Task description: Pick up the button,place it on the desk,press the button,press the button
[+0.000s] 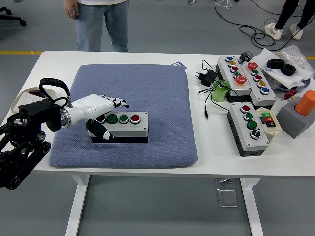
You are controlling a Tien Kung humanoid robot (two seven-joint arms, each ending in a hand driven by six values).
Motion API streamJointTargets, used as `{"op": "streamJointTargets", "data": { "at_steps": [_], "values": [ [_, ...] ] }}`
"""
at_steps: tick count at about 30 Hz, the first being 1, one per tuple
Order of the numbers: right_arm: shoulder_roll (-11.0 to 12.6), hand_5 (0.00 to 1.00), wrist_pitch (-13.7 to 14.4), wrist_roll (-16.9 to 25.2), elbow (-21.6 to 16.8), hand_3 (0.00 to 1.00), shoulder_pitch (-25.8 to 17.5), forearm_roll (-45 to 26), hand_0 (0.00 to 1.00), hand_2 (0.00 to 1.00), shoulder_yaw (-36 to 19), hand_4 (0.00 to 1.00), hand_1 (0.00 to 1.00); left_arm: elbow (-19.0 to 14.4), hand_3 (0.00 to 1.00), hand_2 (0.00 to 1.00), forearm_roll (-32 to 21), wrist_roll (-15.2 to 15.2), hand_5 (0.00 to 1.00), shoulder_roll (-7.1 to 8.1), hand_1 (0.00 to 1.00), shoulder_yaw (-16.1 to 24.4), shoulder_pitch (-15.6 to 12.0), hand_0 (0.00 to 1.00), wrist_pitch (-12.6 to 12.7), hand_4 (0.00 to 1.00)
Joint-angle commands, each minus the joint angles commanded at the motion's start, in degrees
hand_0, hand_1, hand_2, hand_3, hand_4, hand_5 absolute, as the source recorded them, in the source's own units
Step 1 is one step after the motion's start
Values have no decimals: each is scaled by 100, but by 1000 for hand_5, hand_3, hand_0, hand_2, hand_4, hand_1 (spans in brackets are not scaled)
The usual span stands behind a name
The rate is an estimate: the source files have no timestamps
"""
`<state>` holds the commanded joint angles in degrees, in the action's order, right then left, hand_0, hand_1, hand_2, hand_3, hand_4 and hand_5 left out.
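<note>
Surface: white bench [147, 164], blue-grey padded mat [147, 93].
Left hand [98, 110]: grasping left end of grey three-button control box [123, 125].

Left hand [98, 110] grips button box [120, 126] on pad [147, 93].

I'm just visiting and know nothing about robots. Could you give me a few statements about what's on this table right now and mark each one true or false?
1. The button box under the left hand lies on the blue mat. True.
2. That box shows three red buttons. False: two green and one red are visible.
3. The right hand is pressing a box too. False: no right hand is in view.
4. An orange cylinder stands on a grey block at the table's right edge. True.
5. A person stands at the far side. True.
</note>
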<state>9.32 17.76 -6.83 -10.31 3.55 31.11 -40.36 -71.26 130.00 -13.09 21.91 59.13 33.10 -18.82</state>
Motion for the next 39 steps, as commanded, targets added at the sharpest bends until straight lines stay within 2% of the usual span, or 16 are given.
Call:
{"op": "streamJointTargets", "data": {
  "at_steps": [3,5,6,9,11,12,14,17,18,19,23,24,26,39],
  "values": [
    [-1,11,2,3,0,583,1,-7,631,530,-2,263,475,-383,994,998,0,57,495,-1,975,314,-130,897,-286,998],
    [1,11,-1,4,0,583,5,9,631,530,-8,263,475,-831,994,998,0,172,495,4,975,660,-247,897,-606,998],
    [2,11,-2,4,0,584,6,13,630,531,-9,262,475,-975,996,980,0,209,111,6,902,734,-268,844,-645,748],
    [3,11,-1,12,0,584,3,0,630,531,-4,262,475,-1438,996,980,0,493,111,32,902,874,-359,844,-661,748],
    [7,11,-4,15,0,584,1,10,630,531,-8,262,475,-1731,996,980,0,836,111,62,902,840,-419,844,-457,748],
    [6,10,-4,15,0,583,-2,12,630,530,-10,262,476,-1867,878,177,0,1054,2,78,161,823,-453,288,-365,457],
    [4,10,-2,16,0,583,-10,1,630,530,-6,262,476,-2119,878,177,0,1427,2,106,161,790,-518,288,-302,457],
    [2,10,-1,14,0,583,-17,-5,630,530,-4,262,476,-2302,878,177,0,1596,2,127,161,727,-555,288,-387,457],
    [1,10,-2,10,0,583,-19,0,631,530,-5,262,476,-2370,796,101,0,1626,2,137,89,685,-564,205,-479,485],
    [1,10,-2,9,0,583,-19,0,631,530,-6,262,476,-2383,796,101,0,1632,2,139,89,676,-566,205,-498,485],
    [0,10,-2,-4,0,583,-40,19,631,530,-14,262,476,-2525,796,101,0,1509,2,163,89,616,-606,205,-1312,485],
    [0,10,-2,-4,0,583,-42,19,631,531,-14,262,476,-2532,792,89,0,1501,2,166,72,611,-610,186,-1480,561],
    [0,10,-1,-8,0,583,-58,24,631,531,-16,262,476,-2545,792,89,0,1484,2,164,72,576,-627,186,-1797,561],
    [2,10,-6,-16,0,583,-105,70,631,531,-37,262,476,-2501,818,81,0,1617,2,126,58,502,-612,180,-1816,548]
  ]
}}
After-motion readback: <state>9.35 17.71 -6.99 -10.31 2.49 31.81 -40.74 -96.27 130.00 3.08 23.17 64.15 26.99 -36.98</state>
